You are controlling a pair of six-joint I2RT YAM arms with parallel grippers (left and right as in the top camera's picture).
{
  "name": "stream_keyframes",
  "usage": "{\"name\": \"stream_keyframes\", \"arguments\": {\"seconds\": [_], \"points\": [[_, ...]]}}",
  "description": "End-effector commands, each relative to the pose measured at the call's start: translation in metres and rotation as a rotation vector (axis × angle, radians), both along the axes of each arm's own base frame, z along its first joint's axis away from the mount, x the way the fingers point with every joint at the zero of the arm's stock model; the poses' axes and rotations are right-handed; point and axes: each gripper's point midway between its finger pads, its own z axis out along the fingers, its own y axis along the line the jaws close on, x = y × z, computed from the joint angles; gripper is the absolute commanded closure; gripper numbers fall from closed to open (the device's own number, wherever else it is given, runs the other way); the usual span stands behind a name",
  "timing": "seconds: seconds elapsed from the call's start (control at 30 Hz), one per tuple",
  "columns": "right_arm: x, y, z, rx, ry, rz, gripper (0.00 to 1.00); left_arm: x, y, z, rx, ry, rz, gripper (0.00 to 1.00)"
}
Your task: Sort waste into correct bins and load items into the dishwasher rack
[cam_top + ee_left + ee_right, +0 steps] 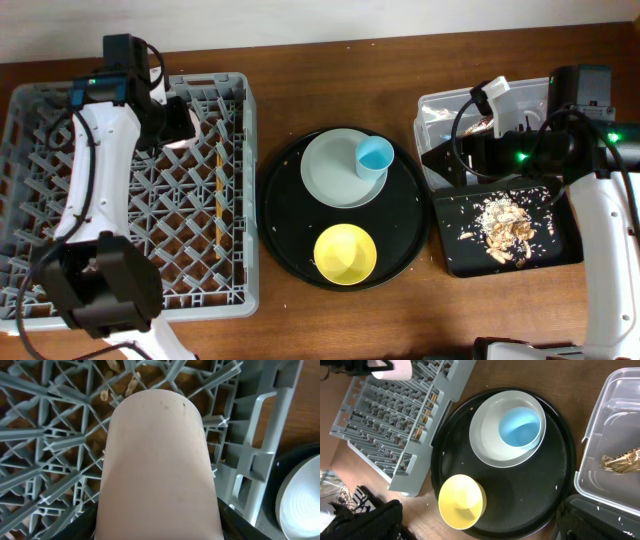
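Observation:
My left gripper [178, 128] is shut on the small pink cup [155, 460] and holds it on its side over the far right part of the grey dishwasher rack [60, 130]. The cup also shows in the right wrist view [395, 369]. The wooden chopsticks [218, 190] lie in the rack. The blue cup [375, 155] stands on the pale plate [335, 175]. The yellow bowl [346, 253] sits in front of them. My right gripper [450, 160] is open and empty above the near edge of the clear tub [432, 105]. The gold-brown wrapper [622, 460] lies in the tub. Food scraps [505, 225] lie in the shallow black tray [560, 250]. I cannot make out the napkin.
The plate, blue cup and bowl rest on a big round black tray [290, 230] between the rack and the bins. The rack's lattice wall [260, 435] stands just right of the pink cup. Bare brown table lies in front of the round tray.

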Motion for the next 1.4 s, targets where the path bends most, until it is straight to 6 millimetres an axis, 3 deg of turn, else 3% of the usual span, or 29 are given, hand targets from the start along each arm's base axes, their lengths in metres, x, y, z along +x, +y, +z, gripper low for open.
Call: {"name": "stream_keyframes", "arguments": {"seconds": [0.0,0.2,0.27,0.3,0.47,0.57,0.67,0.73,0.83,0.9,0.97,1.03,1.1,1.17,1.2,1.3,1.37], "points": [[0.0,0.0,-0.002,-0.007,0.006,-0.002,0.01,0.0,-0.006,-0.018,-0.019,0.046,-0.008,0.89],[0.0,0.0,-0.002,-0.007,0.006,-0.002,0.01,-0.009,-0.007,-0.022,-0.02,0.085,-0.01,0.88],[0.0,0.0,-0.002,-0.007,0.006,-0.002,0.01,-0.01,-0.007,-0.022,-0.02,0.087,-0.01,0.73],[0.0,0.0,-0.002,-0.007,0.006,-0.002,0.01,-0.01,-0.007,-0.022,-0.02,0.087,-0.01,0.54],[0.0,0.0,-0.002,-0.007,0.006,-0.002,0.01,-0.01,-0.008,-0.022,-0.02,0.087,-0.01,0.24],[0.0,0.0,-0.002,-0.007,0.006,-0.002,0.01,-0.01,-0.008,-0.022,-0.02,0.087,-0.01,0.17],[0.0,0.0,-0.002,-0.007,0.006,-0.002,0.02,-0.01,-0.008,-0.02,-0.024,0.086,-0.011,0.16],[0.0,0.0,-0.002,-0.007,0.006,-0.002,0.01,-0.013,-0.018,-0.012,-0.081,0.081,-0.028,0.16],[0.0,0.0,-0.002,-0.007,0.006,-0.002,0.01,-0.029,-0.05,0.011,-0.255,0.079,-0.078,0.16],[-0.001,0.001,-0.001,0.007,0.015,-0.009,0.01,-0.052,-0.078,0.032,-0.402,0.098,-0.203,0.16],[-0.002,0.003,0.0,0.082,0.108,-0.106,0.01,-0.076,-0.089,0.04,-0.458,0.142,-0.297,0.15],[-0.003,0.021,0.007,0.144,0.103,-0.052,0.01,-0.088,-0.089,0.039,-0.463,0.188,-0.306,0.01],[-0.006,0.036,0.0,0.083,0.105,-0.006,0.24,-0.091,-0.091,0.038,-0.466,0.206,-0.306,0.01],[-0.006,0.06,-0.021,-0.119,0.08,0.058,0.44,-0.094,-0.101,0.037,-0.464,0.215,-0.333,0.01],[-0.001,0.061,-0.03,-0.231,0.06,0.048,0.52,-0.096,-0.107,0.036,-0.462,0.22,-0.349,0.01],[0.016,0.089,-0.056,-0.411,0.001,0.104,0.63,-0.099,-0.127,0.036,-0.45,0.223,-0.409,0.01],[0.036,0.086,-0.078,-0.511,0.017,0.023,0.69,-0.101,-0.135,0.036,-0.447,0.225,-0.431,0.01]]}}
